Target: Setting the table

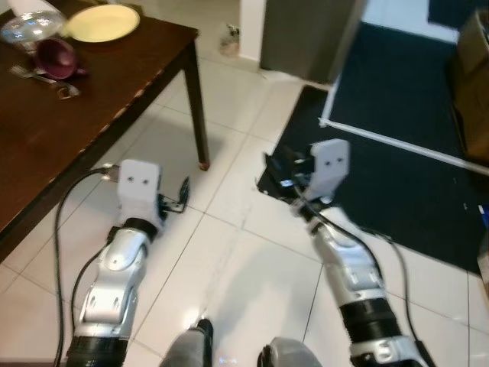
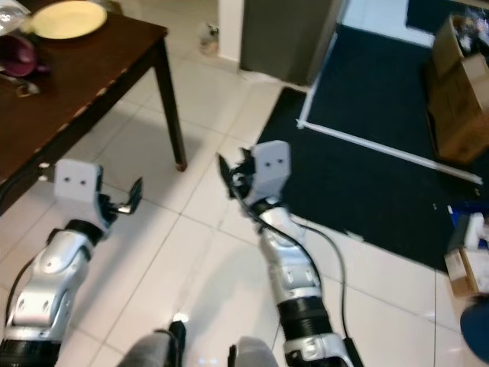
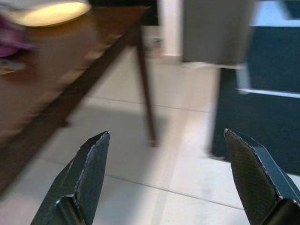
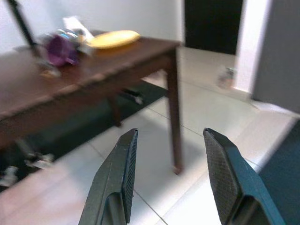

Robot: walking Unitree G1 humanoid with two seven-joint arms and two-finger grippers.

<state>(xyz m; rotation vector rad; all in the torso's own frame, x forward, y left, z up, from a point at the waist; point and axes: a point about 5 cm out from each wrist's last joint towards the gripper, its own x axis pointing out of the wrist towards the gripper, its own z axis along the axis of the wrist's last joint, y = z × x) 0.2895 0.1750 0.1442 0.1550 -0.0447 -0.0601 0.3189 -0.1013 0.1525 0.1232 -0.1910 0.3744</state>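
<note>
Worktop: sat at ten o'clock, holding a yellow plate, purple cup and fork.
Left end effector: was spread wide, empty.
Right end effector: was spread, empty.
Tip: step closer first, then reach slowly.

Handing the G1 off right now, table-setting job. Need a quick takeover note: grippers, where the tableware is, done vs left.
Left gripper: open, empty, held over the floor tiles beside the table's near edge.
Right gripper: open, empty, over the edge of the dark mat.
On the dark wooden table, far end: yellow plate, purple cup lying on its side, fork, clear glass item, all bunched together.
Done: tableware is on the table.
Left: probably approach, right the cup, arrange the setting.
</note>
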